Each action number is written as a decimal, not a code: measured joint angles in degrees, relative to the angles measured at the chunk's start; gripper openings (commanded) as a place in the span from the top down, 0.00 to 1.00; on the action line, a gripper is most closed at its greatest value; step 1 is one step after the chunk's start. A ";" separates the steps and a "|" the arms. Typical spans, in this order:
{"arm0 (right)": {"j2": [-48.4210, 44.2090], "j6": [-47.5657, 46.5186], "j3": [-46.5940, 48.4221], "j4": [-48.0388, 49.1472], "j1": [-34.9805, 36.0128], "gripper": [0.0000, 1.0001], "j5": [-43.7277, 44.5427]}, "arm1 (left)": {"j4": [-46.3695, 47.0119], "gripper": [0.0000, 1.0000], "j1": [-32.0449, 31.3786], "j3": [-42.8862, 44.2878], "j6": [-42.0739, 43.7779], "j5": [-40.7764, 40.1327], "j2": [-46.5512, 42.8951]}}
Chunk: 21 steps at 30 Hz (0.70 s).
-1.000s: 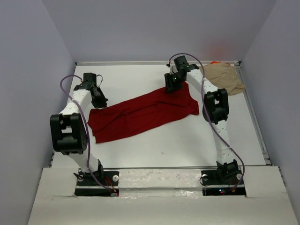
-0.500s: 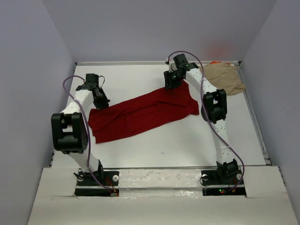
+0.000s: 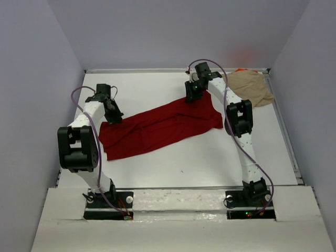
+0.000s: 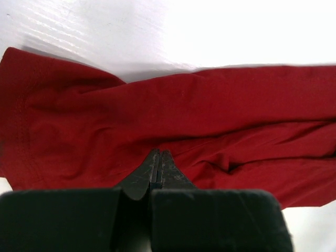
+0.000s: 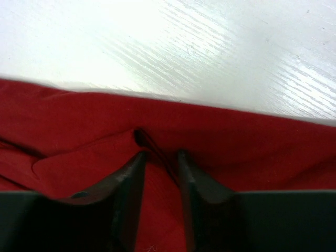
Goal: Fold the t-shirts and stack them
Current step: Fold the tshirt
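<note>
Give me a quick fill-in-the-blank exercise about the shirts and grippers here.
1. The left gripper, over the large dark red cloth t-shirt, is ____.
2. The right gripper stands ____ astride a ridge of that shirt.
3. The crumpled tan cloth t-shirt lies in the white table's far ____ corner.
Missing words: shut; open; right.

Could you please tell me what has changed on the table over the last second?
Very little. The left gripper, shut, edged slightly right at the left end of the dark red t-shirt. The right gripper hardly shifted at its far edge, jaws apart on the cloth. Nothing was visibly taken or let go. The red shirt, the tan t-shirt and the orange sliver lie as before.
</note>
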 measured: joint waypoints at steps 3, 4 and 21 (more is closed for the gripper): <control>0.02 0.13 0.02 -0.07 -0.04 0.92 0.20 | -0.02 1.00 0.00 -0.15 0.00 0.11 0.00; 0.02 0.15 0.02 -0.09 -0.04 0.97 0.28 | 0.02 1.00 0.00 -0.15 0.00 0.11 0.00; -1.73 1.25 -3.85 1.31 -0.04 1.00 3.19 | 1.09 1.00 -2.36 -1.99 -0.39 0.57 0.00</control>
